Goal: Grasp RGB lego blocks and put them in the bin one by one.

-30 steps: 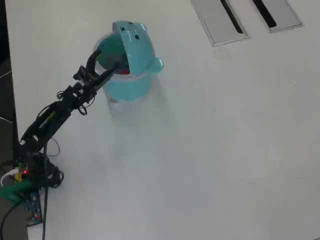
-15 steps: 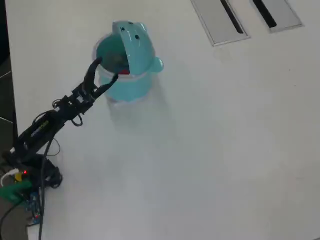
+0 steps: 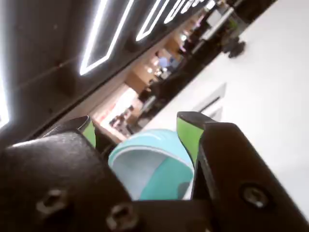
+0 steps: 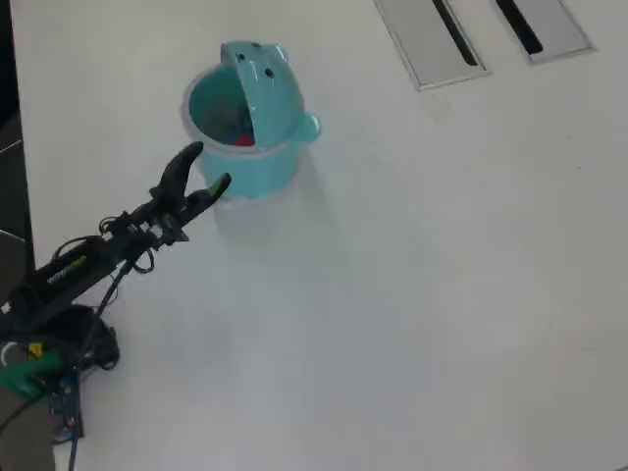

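Note:
The turquoise bin (image 4: 257, 169) stands on the white table at upper left in the overhead view, its animal-face lid (image 4: 267, 86) tipped open. A bit of red, a lego block (image 4: 242, 140), shows inside it; other pieces in there are too small to tell apart. My gripper (image 4: 207, 165) hovers just below-left of the bin's rim, open and empty. In the wrist view the bin (image 3: 169, 166) fills the space ahead of my gripper (image 3: 138, 127), with the green pads (image 3: 189, 135) spread wide apart.
Two grey slotted panels (image 4: 432, 44) (image 4: 545, 25) lie at the table's far top right. The arm's base and its circuit board (image 4: 61, 397) sit at the lower left, by the table's dark left edge (image 4: 10, 196).
The gripper has drawn back from over the bin's mouth, straight down the overhead view, staying open and empty. The bin has not moved.

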Robot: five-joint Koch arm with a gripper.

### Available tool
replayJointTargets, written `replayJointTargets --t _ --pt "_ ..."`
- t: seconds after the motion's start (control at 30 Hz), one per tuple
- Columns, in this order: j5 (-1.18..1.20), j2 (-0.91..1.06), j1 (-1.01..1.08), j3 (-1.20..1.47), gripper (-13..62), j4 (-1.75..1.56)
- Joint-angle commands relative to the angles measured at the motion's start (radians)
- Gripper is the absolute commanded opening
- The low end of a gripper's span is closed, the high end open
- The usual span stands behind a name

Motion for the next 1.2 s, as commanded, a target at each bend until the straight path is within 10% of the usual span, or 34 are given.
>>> replayJointTargets --t 0.0,1.17 --pt "0.037 0.057 0.023 -0.008 31.4 -0.138" --pt "0.232 0.149 0.31 0.857 31.3 -0.793"
